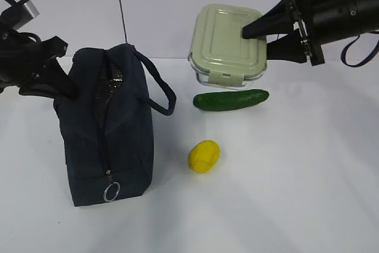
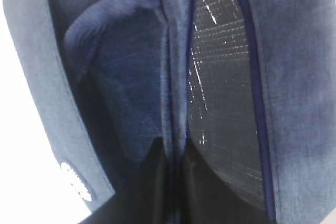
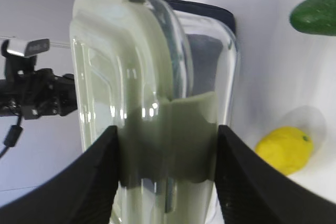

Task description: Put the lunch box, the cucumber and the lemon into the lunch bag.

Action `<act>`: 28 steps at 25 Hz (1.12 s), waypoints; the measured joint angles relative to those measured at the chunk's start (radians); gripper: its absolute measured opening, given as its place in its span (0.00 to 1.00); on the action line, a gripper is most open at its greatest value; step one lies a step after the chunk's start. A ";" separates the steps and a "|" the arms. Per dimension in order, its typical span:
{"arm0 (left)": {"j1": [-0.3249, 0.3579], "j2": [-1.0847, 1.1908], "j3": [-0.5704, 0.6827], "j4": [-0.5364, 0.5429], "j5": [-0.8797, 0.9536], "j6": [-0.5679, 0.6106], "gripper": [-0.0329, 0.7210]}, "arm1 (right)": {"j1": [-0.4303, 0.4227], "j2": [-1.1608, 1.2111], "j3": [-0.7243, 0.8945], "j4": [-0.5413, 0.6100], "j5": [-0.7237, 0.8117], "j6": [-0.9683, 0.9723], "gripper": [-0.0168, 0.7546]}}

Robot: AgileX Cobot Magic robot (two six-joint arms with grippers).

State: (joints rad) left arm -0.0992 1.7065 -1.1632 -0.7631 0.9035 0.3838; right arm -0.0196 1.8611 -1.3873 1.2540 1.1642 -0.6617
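The navy lunch bag (image 1: 112,128) stands at the left with its top unzipped, its silvery lining (image 2: 223,93) showing. My left gripper (image 1: 62,90) is shut on the bag's left top edge (image 2: 173,103), its dark fingers (image 2: 152,182) pinching the fabric. My right gripper (image 1: 260,37) is shut on the lunch box (image 1: 228,42), clear with a sage-green lid, and holds it tilted above the table at the back; it fills the right wrist view (image 3: 157,103). The dark green cucumber (image 1: 231,99) lies in front of the box. The yellow lemon (image 1: 204,156) lies nearer the front.
The bag's loop handle (image 1: 160,90) sticks out to the right toward the cucumber. A metal ring pull (image 1: 112,191) hangs at the bag's front end. A thin dark pole (image 1: 120,4) stands behind the bag. White table (image 1: 296,194) stretches to the front right.
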 joint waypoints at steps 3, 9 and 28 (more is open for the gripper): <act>-0.002 0.000 0.000 0.000 -0.002 0.000 0.06 | 0.029 0.000 -0.045 -0.002 0.002 0.037 0.57; -0.002 0.000 0.000 0.000 -0.005 0.000 0.06 | 0.114 0.000 -0.101 -0.004 0.010 0.063 0.57; -0.004 0.000 0.000 -0.019 -0.005 0.000 0.06 | 0.289 0.112 -0.242 0.047 0.017 0.068 0.57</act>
State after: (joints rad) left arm -0.1031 1.7065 -1.1632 -0.7816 0.8987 0.3838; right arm 0.2689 1.9733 -1.6289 1.3011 1.1811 -0.5940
